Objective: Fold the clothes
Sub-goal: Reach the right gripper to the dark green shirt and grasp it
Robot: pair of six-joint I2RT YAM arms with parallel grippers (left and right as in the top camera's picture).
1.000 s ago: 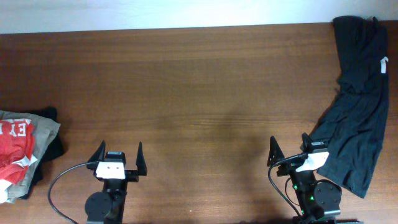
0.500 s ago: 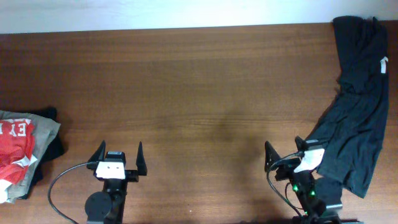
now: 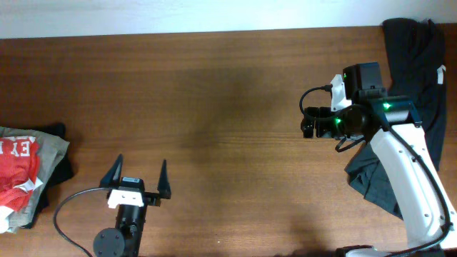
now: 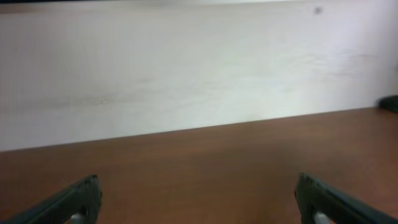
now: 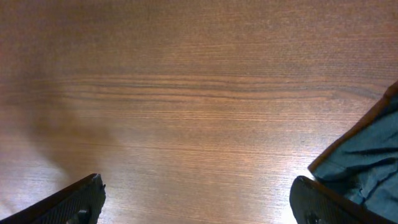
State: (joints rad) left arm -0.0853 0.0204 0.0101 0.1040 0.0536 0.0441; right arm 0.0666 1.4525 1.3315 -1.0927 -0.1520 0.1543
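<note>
The dark T-shirt lies stretched along the table's right edge, with its small white tag near the far end. Its lower part is partly hidden under my right arm. My right gripper is raised above the table just left of the shirt, open and empty. In the right wrist view the open fingers look down on bare wood, with the shirt's edge beside the right finger. My left gripper rests open and empty at the front left. The lettering on the red garment is visible.
A pile with a red garment with white letters on a grey-beige garment sits at the table's left edge. The wooden table ends at a white wall at the back.
My right arm has risen from its rest at the front right and swung toward the far side, beside the shirt's middle. The left arm has hardly moved.
</note>
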